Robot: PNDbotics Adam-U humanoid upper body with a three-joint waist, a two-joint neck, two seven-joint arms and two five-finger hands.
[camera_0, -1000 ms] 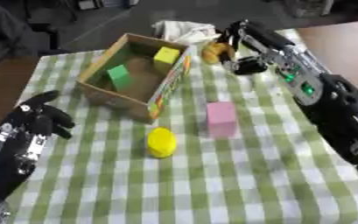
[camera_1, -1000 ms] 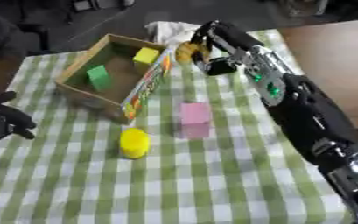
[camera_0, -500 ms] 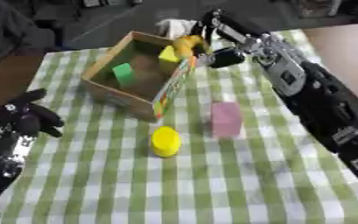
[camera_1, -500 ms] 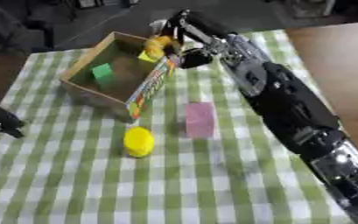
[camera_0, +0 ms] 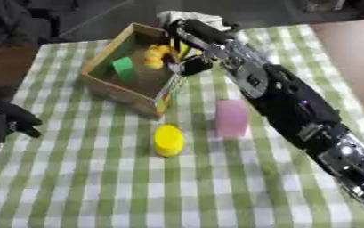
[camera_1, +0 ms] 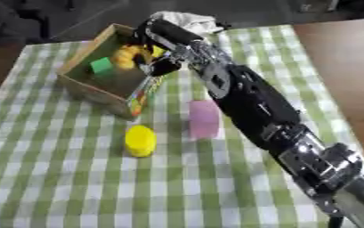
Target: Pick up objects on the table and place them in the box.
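An open cardboard box [camera_0: 105, 85] stands at the back left of the green checked cloth. A green block [camera_0: 124, 69] lies inside it. My right hand [camera_0: 191, 55] reaches over the box's right wall, fingers curled on a yellow-orange thing [camera_0: 152, 57] held above the box floor. A pink block [camera_0: 231, 116] and a yellow round piece [camera_0: 169, 139] lie on the cloth in front of the box. My left hand [camera_0: 7, 122] rests open at the left edge.
A crumpled white cloth [camera_0: 199, 18] lies behind the box. Bare brown tabletop [camera_0: 356, 53] runs along the right side beyond the cloth. My right arm [camera_0: 293, 102] stretches diagonally over the cloth's right half, beside the pink block.
My right hand has carried the yellow-orange thing leftward from beside the box's right wall to over the box. My left hand has slid toward the left edge. The camera has shifted too.
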